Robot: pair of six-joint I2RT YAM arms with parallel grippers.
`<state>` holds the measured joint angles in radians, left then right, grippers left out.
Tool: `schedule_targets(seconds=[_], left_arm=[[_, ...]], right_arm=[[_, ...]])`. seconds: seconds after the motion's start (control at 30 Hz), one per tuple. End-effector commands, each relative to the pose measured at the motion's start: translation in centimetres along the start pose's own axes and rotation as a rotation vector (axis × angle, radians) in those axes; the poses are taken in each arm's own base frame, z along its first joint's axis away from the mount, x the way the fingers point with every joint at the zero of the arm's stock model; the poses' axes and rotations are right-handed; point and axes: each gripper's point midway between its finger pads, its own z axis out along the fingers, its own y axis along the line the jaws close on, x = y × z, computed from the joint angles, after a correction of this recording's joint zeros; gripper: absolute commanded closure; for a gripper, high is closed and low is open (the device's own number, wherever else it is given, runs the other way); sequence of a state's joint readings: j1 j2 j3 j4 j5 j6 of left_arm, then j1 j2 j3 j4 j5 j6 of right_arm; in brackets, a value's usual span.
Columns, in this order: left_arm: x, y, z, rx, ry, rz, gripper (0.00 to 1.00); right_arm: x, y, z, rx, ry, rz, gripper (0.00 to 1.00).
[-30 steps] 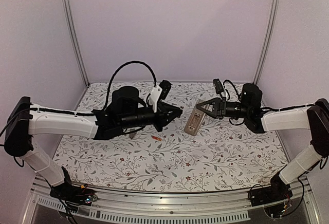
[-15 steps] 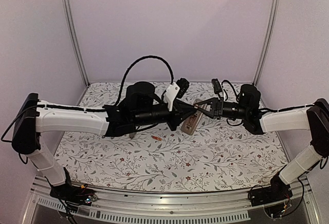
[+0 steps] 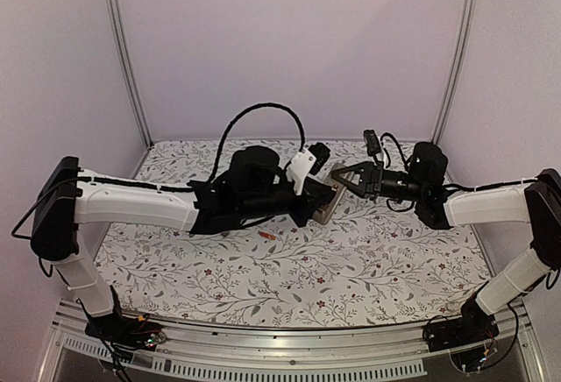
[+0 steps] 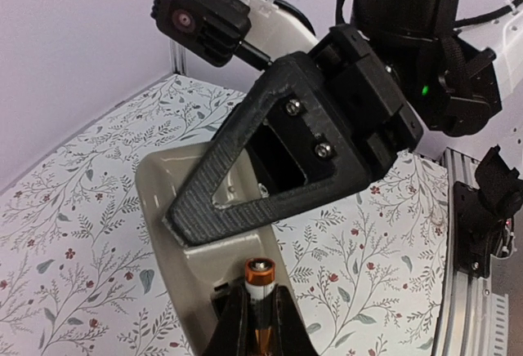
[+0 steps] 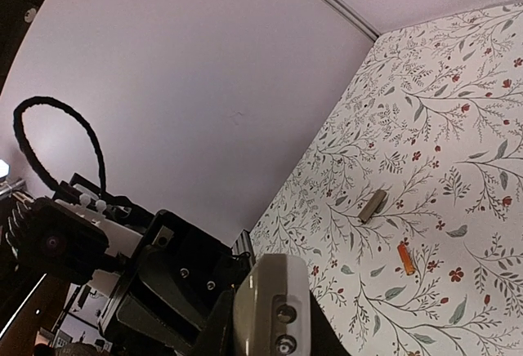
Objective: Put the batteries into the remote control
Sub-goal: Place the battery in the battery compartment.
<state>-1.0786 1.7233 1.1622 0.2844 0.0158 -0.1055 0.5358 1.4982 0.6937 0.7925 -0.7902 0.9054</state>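
We see the right gripper (image 5: 271, 330) clamped on the front and back of the remote control (image 4: 173, 202), holding it over the far middle of the floral table (image 3: 377, 268) with its grey-tan back facing the left arm. The left gripper (image 4: 260, 323) pinches one battery (image 4: 260, 278), its metal tip just beside the remote's back. A second battery (image 3: 267, 236) lies on the table near a small grey piece (image 5: 373, 206).

Two batteries (image 4: 260, 273) (image 3: 267, 236), one remote control (image 4: 167, 189), one small flat grey piece (image 5: 373, 206), two robot arms (image 3: 131, 207) (image 3: 486, 202)
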Motion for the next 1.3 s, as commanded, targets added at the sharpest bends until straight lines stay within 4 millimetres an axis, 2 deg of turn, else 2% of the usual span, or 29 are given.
schedule_targets(seconds=[0.0, 0.67, 0.8, 1.0, 1.27], left_arm=[[0.1, 0.1, 0.6, -0.04, 0.013, 0.01, 1.0], [2.8, 0.6, 0.1, -0.069, 0.129, -0.041, 0.99], [3.2, 0.8, 0.1, -0.08, 0.147, -0.046, 0.95], [3.0, 1.3, 0.0, -0.103, 0.154, -0.042, 0.82], [1.9, 2.0, -0.3, -0.142, 0.13, -0.041, 0.68]], right_arm=[[-1.3, 2.0, -0.1, -0.059, -0.049, -0.023, 1.0], [-2.0, 2.3, 0.0, -0.064, -0.072, -0.04, 1.0], [-2.2, 2.5, 0.0, -0.065, -0.073, -0.048, 1.0], [-2.3, 2.6, 0.0, -0.065, -0.07, -0.052, 1.0], [-2.2, 2.5, 0.0, -0.061, -0.067, -0.053, 1.0]])
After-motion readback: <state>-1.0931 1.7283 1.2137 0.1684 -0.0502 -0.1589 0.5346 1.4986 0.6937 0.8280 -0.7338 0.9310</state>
